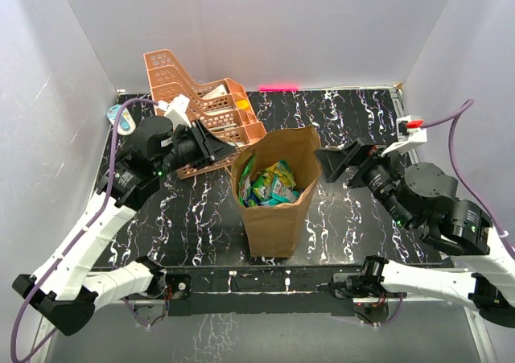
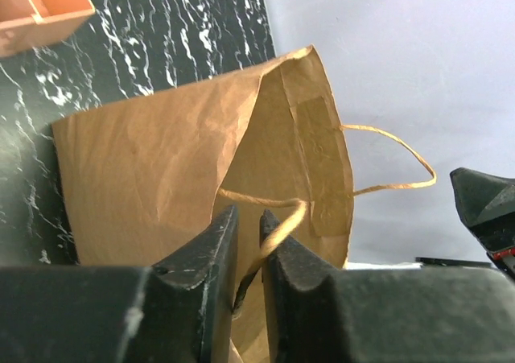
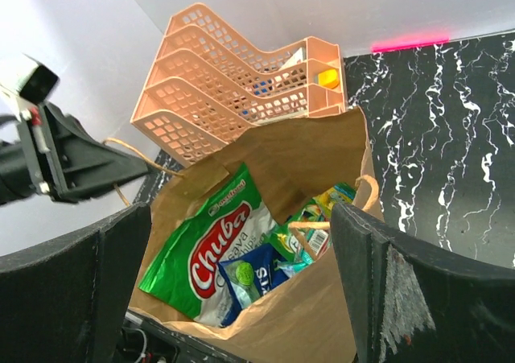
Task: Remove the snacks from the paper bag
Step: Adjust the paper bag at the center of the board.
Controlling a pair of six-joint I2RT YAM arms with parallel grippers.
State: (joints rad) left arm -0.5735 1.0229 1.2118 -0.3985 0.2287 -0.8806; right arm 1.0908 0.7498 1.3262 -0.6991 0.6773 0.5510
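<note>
While I watch from the overhead camera, the paper bag [image 1: 278,214] stands upright at the middle of the black marbled table [image 1: 354,113], its mouth open and the two arms on either side of it. All the snacks [image 1: 269,186] I can see are inside it: a large green chip bag [image 3: 213,254] with a red logo leans against the left wall, a blue chip bag [image 3: 249,270] lies against it lower down, and small colourful wrappers [image 3: 322,214] fill the right side.

My left gripper [image 2: 248,214] is at the bag's left rim. Its fingers stand close together with a narrow gap, and a twine handle [image 2: 278,228] runs up through that gap; I cannot tell whether it is pinched. My right gripper [image 3: 241,210] sits at the bag's right rim, fingers spread wide and holding nothing.

Just behind the bag to the left, the orange tray rack [image 1: 201,97] holds a small yellow item [image 3: 327,78] and some pale oddments.
</note>
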